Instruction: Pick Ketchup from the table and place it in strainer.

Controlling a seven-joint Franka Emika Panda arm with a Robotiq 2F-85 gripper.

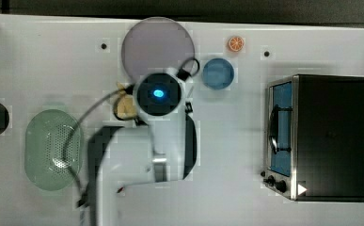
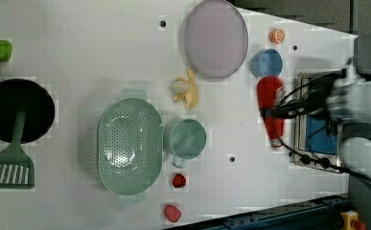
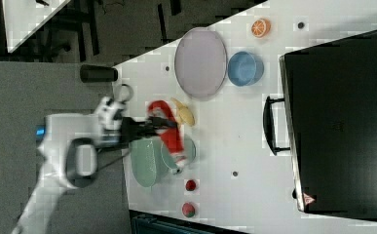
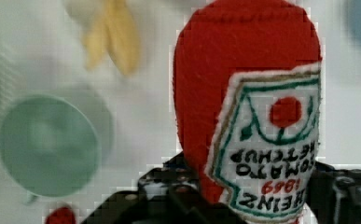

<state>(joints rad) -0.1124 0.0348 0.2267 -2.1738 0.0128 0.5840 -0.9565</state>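
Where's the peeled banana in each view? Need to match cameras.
Top view: banana just below plate's left rim.
Left view: banana between plate and teal cup.
Right view: banana below plate, beside Ketchup.
Wrist view: banana near teal cup.
Landmark: plate; teal cup for wrist.

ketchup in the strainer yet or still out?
Out. The ketchup is held in the gripper; the strainer holds nothing.
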